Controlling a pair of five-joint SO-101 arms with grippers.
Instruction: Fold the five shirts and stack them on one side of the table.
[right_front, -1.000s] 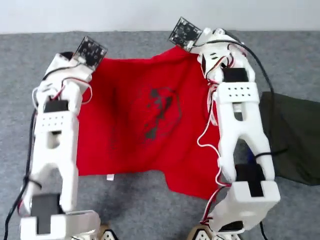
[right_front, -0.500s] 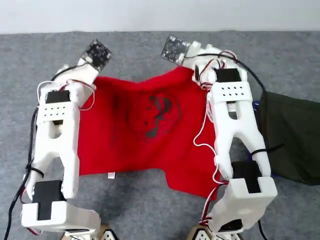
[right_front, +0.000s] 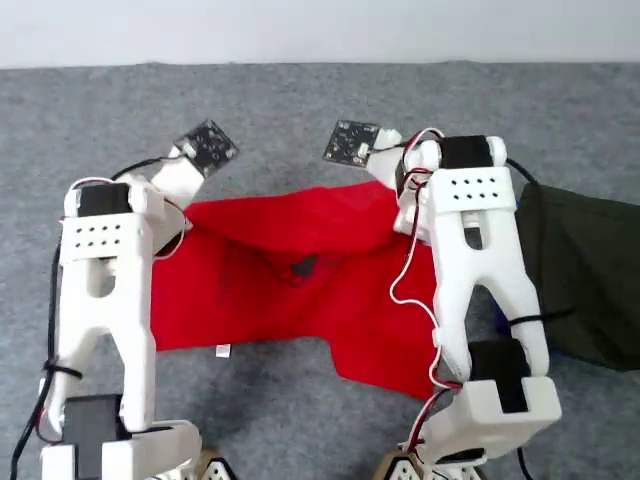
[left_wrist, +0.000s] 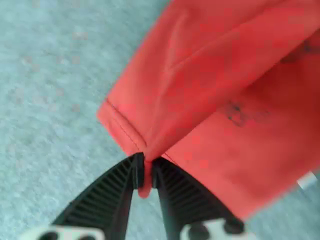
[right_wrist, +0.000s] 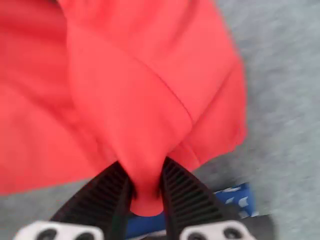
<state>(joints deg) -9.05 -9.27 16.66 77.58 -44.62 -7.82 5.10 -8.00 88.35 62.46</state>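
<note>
The left gripper (left_wrist: 144, 175) has its black ribbed jaws pressed together on a pinch of the red shirt (left_wrist: 225, 100). A small fold of cloth is squeezed between the tips, just beside a stitched hem. The right gripper (right_wrist: 146, 187) is clamped on the red shirt as well, with a thicker bunch of fabric wedged between its jaws and bulging out under them.

In the high view each pinch sits at a far corner of the red shirt. The left arm (right_front: 100, 270) stands over the shirt's left side and the right arm (right_front: 480, 250) over its right side. Between the two pinches the shirt's far edge is held up and sags a little. It is doubled over the shirt's middle, so a dark print (right_front: 303, 266) at the shirt's centre shows only in part.

The near half of the red shirt lies flat on the grey table (right_front: 300, 120). A small white tag (right_front: 221, 352) pokes out from the shirt's near hem, and that hem reaches farther toward the arm bases on the shirt's right side.

A dark green shirt (right_front: 585, 280) lies just beside the red shirt's right edge, partly under the right arm; whether the two touch cannot be told. A blue cloth (right_wrist: 235, 200) with a pale pattern shows just past the red shirt, close to the right gripper's jaws.
</note>
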